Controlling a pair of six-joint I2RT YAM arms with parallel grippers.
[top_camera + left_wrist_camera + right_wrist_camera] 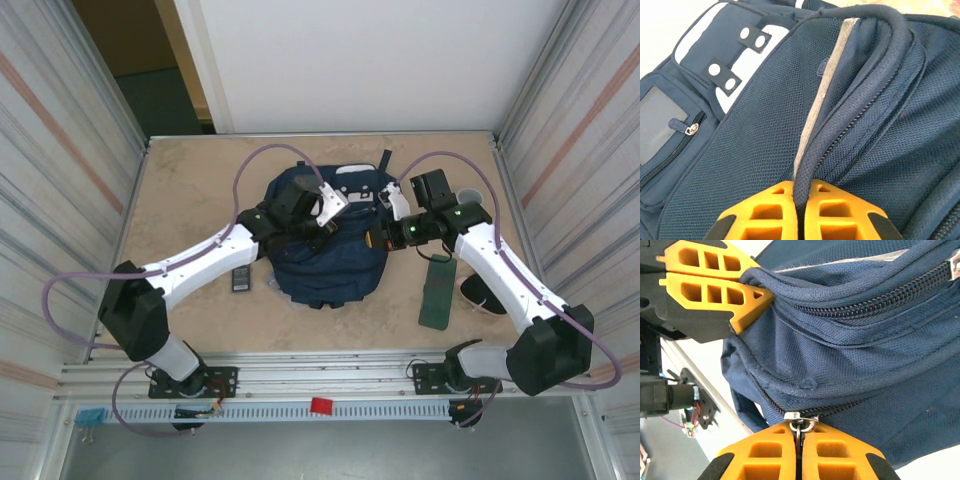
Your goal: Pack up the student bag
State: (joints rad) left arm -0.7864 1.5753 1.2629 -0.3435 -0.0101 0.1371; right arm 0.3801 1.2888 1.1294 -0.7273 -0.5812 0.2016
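The navy student bag [325,262] lies in the middle of the table, its front with the white patches and grey window [662,122] turned up. My left gripper [802,200] is shut on a thick navy piped edge [850,107] beside a zip, reaching over the bag's top [330,218]. My right gripper [800,440] is shut on a metal zipper pull [800,419] at the bag's right side [370,240]. The left gripper's orange fingers [715,287] show in the right wrist view, pinching the bag's fabric edge just above that zip.
A flat dark green pencil case [438,290] lies right of the bag, under the right arm. A small black device [241,279] sits left of the bag. Metal walls close both sides.
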